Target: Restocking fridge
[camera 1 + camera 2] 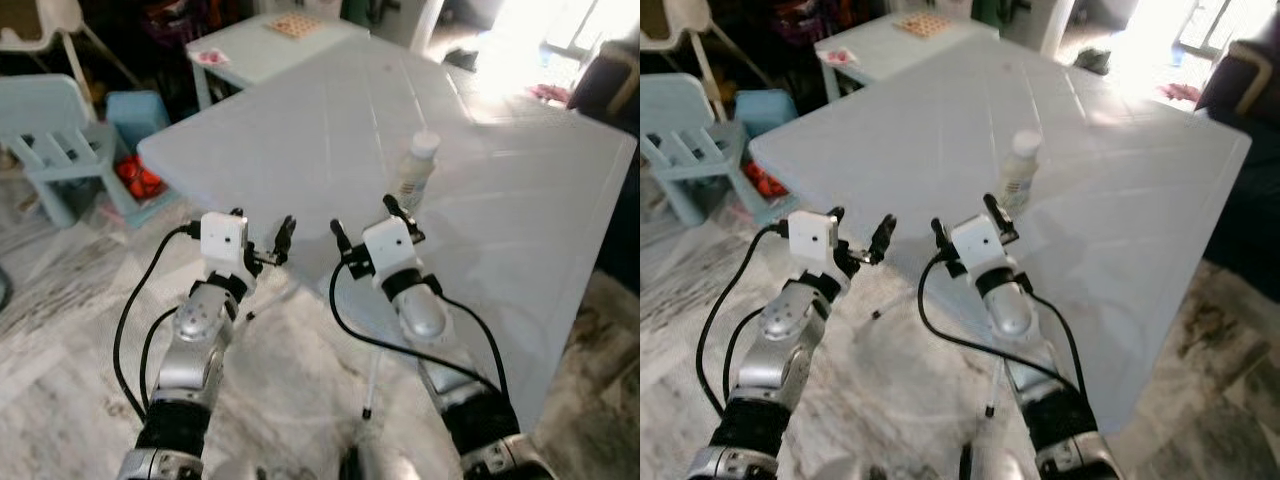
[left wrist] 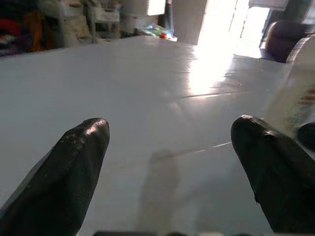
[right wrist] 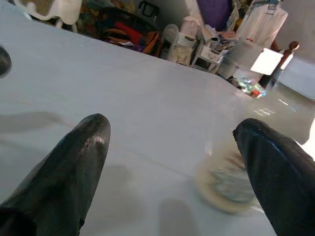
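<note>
Nearest the camera, both silver arms reach forward over the near edge of the large white square worktop (image 1: pixel 300 130). The left pincer (image 1: pixel 262 235) hangs at that edge with its two black fingers spread apart and nothing between them; the right pincer (image 1: pixel 365 222) sits just inside the edge, its fingers likewise wide apart and empty. Just beyond the right pincer, and slightly to its right, stands the small clear plastic bottle with a white cap (image 1: pixel 416 168), upright on the worktop and not touched by either pincer; in the right wrist view it appears as a blur near one fingertip. Farther off are a pale blue child's chair (image 1: pixel 45 140) at the left and a small light blue side table (image 1: pixel 270 45) carrying a wooden board. No fridge can be made out. The step in hand looks like the approach to pick up the bottle, so the task seems barely begun. The next move calls for the right pincer to advance until its fingers straddle the bottle's body, then close without tipping it.
</note>
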Controlling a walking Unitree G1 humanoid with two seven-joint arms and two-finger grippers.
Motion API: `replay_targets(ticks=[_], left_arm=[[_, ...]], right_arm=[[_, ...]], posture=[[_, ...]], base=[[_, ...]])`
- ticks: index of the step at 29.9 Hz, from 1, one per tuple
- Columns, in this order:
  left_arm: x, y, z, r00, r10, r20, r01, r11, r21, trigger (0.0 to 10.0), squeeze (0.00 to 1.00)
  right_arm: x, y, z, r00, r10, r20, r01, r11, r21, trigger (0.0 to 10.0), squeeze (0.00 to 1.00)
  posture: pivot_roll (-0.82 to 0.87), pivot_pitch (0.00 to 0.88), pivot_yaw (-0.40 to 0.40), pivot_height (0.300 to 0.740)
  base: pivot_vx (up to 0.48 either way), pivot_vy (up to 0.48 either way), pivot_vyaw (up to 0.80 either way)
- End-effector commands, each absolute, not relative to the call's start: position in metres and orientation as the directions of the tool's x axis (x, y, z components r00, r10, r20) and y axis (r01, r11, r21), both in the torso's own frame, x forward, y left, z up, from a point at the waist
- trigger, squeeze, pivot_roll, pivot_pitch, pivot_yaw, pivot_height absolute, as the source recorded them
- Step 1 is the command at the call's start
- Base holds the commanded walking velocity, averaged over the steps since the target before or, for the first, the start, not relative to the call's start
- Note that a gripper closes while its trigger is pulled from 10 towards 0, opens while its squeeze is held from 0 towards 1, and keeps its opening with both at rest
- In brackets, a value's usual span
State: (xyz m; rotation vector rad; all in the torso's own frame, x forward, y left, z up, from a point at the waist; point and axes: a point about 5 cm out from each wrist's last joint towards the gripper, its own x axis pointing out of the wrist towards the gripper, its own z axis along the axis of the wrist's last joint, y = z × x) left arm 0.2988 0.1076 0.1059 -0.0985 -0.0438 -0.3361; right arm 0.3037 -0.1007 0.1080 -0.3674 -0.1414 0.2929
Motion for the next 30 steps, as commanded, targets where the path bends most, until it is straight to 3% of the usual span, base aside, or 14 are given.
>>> replay_targets(ticks=[1,10,15,20,30], left_arm=[[0.298,0.109,0.11,0.939,-0.335,0.074,0.34,0.937,-0.076,10.0,0.0],[0.297,0.112,0.11,0.94,-0.332,0.073,0.337,0.939,-0.07,10.0,0.0],[0.296,0.112,0.11,0.938,-0.338,0.071,0.343,0.937,-0.066,10.0,0.0],[0.295,0.112,0.11,0.937,-0.344,0.064,0.348,0.935,-0.062,10.0,0.0],[0.291,0.112,0.109,0.933,-0.358,0.046,0.36,0.932,-0.05,10.0,0.0]], right_arm=[[0.305,-0.098,0.113,0.946,0.306,0.109,-0.247,0.895,-0.372,10.0,0.0],[0.304,-0.095,0.115,0.942,0.31,0.128,-0.243,0.895,-0.375,10.0,0.0],[0.303,-0.097,0.121,0.945,0.273,0.181,-0.193,0.911,-0.365,10.0,0.0],[0.309,-0.105,0.145,0.939,0.181,0.293,-0.101,0.958,-0.268,10.0,0.0],[0.326,-0.087,0.159,0.945,0.175,0.277,-0.169,0.985,-0.046,10.0,0.0]], posture=[[0.05,0.05,-0.022,0.74],[0.06,0.051,-0.02,0.74],[0.06,0.057,-0.015,0.74],[0.07,0.07,-0.004,0.74],[0.09,0.089,0.009,0.74]], base=[[0.0,0.0,0.0],[0.0,0.0,-0.6],[0.0,0.0,0.0],[0.0,0.0,0.0],[0.0,0.0,0.0]])
